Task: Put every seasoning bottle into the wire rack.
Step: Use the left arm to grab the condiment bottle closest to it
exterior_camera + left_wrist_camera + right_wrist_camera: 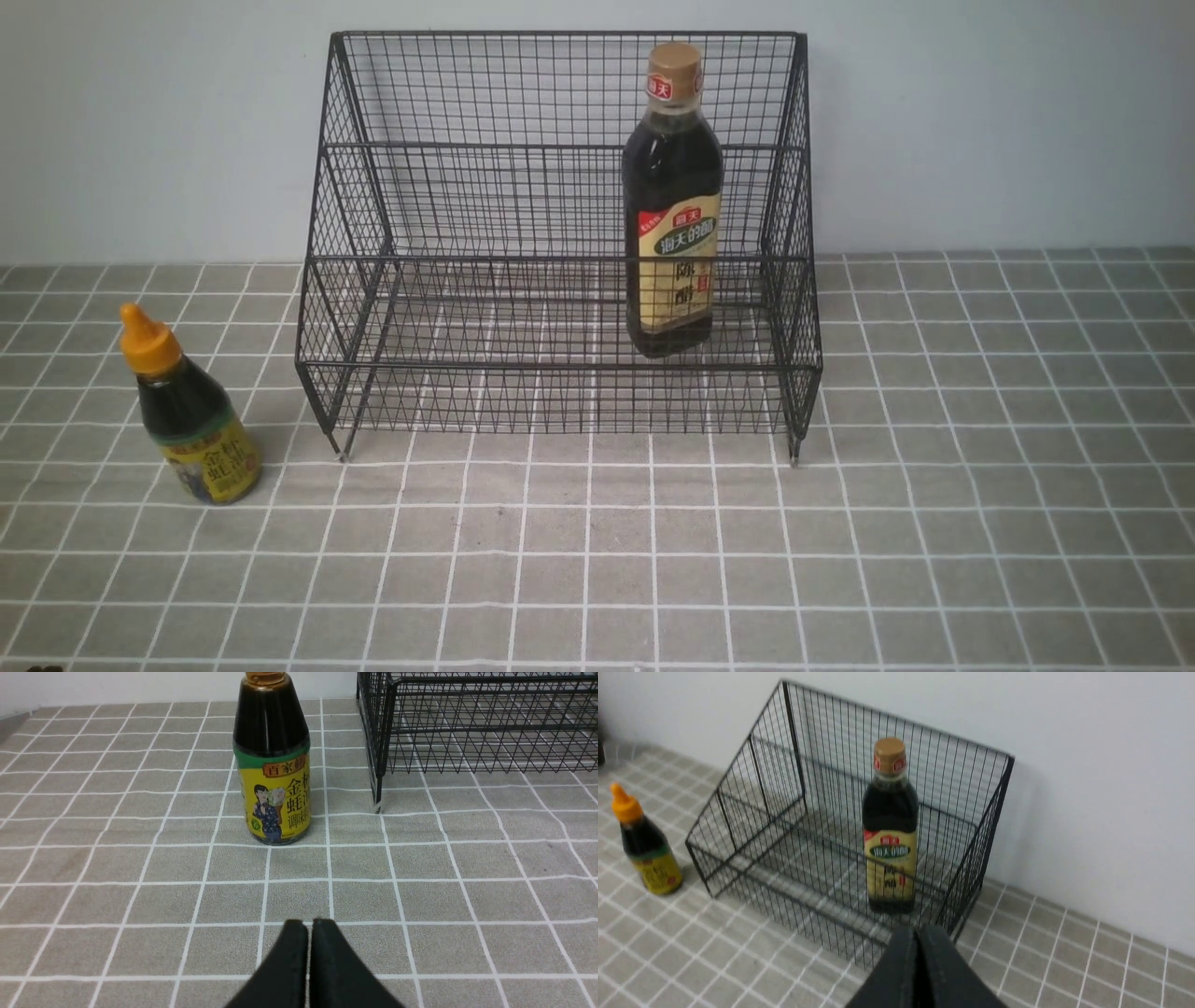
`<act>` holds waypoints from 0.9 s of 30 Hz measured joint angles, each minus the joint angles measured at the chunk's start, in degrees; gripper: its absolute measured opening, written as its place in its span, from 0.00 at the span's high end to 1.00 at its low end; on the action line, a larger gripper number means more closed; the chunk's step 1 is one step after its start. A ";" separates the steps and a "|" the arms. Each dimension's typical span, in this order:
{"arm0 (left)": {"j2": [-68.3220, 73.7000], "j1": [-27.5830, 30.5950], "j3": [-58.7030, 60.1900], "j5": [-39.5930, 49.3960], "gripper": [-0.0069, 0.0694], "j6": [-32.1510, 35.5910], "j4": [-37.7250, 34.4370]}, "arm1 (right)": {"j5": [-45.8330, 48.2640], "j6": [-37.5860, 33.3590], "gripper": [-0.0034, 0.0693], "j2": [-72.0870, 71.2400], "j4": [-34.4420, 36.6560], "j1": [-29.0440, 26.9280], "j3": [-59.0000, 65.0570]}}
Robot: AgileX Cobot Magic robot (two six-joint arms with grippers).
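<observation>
Grey tiled worktop [980, 523] fills the lower frame. Black wire rack [560, 369] sits upper centre, back to the wall. Tall bottle [672, 233] stands upright in the rack's lower tier, right of centre. Short bottle [191, 420] stands upright on the worktop at lower left, outside the rack. Left gripper [308, 926]: jaws pressed together, empty, facing the short bottle, apart from it. Right gripper [918, 933]: jaws together, empty.

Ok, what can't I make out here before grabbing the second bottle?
- Front view: left claw and right claw are out of frame.
- Left wrist view: top edge cuts off the nozzle tip of the short dark bottle with yellow label.
- Left wrist view: black wire-mesh rack cut by the edges; tall tan-capped dark bottle out of frame.
- Right wrist view: blurred; label text unreadable.
</observation>
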 joint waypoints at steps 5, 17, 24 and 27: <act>0.00 0.00 0.00 0.00 0.92 0.00 0.00 | -14.91 0.31 0.97 -12.52 1.53 0.00 14.93; 0.00 0.00 0.00 0.00 0.92 0.00 0.00 | -22.72 -0.45 0.97 -28.52 2.60 0.00 35.47; 0.00 0.00 0.00 0.00 0.92 0.00 0.00 | -22.39 1.99 0.97 -29.46 -8.61 -0.42 44.68; 0.00 0.00 0.00 0.00 0.92 0.00 0.00 | -23.96 7.44 0.97 -31.18 -13.23 -4.42 50.03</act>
